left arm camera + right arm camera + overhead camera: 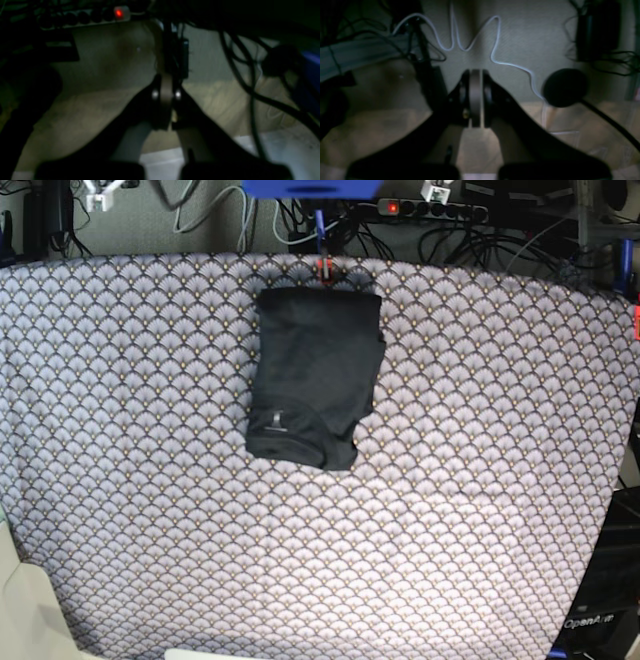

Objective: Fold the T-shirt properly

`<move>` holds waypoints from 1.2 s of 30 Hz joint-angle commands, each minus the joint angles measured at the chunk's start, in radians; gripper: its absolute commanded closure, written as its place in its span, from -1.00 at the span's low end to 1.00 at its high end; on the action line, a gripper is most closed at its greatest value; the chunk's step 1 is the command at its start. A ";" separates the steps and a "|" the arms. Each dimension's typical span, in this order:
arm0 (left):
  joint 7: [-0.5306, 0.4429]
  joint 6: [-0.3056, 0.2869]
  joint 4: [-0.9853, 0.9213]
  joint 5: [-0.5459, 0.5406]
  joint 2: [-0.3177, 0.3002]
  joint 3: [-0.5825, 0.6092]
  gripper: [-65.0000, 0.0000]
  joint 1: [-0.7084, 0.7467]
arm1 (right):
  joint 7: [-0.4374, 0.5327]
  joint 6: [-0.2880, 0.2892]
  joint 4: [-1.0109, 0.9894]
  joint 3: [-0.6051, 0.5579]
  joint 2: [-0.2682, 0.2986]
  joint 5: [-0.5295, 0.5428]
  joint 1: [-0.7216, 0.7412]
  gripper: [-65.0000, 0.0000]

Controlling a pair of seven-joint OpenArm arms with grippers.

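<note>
Scalloped tablecloth [450, 480] under folded T-shirt [315, 375], well apart from clenched left end effector [166, 110] and right end effector [476, 112]

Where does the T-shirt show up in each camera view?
Base: T-shirt, folded, upper middle of the tablecloth, near its far edge.
Left wrist: not in it.
Right wrist: not in it.
Shared landmark: the power strip with a red light, base and left wrist.

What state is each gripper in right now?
Left gripper: closed, holding nothing.
Right gripper: closed, holding nothing.
</note>
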 commanded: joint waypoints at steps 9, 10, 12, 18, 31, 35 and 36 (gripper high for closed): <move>-0.285 0.000 -0.538 0.001 0.023 -0.075 1.00 -0.238 | 0.089 0.007 -0.405 0.003 0.090 -0.214 0.103 1.00; -0.314 0.023 -0.590 0.001 0.023 -0.075 1.00 -0.269 | 0.089 0.007 -0.445 0.003 0.095 -0.241 0.124 1.00; -0.356 0.104 -0.612 0.003 0.023 -0.071 1.00 -0.319 | 0.082 -0.128 -0.492 0.003 0.090 -0.295 0.153 1.00; -0.368 0.282 -0.612 0.007 0.045 -0.066 1.00 -0.350 | 0.078 -0.497 -0.540 0.003 0.050 -0.438 0.192 1.00; -0.376 0.463 -0.612 -0.001 0.077 -0.074 1.00 -0.359 | 0.078 -0.670 -0.537 0.004 -0.002 -0.456 0.198 0.99; -0.377 0.525 -0.612 0.004 0.074 -0.069 1.00 -0.365 | 0.084 -0.768 -0.540 0.001 -0.023 -0.458 0.198 0.98; -0.376 0.528 -0.612 0.006 0.074 -0.068 1.00 -0.368 | 0.085 -0.796 -0.542 0.001 -0.023 -0.458 0.199 0.98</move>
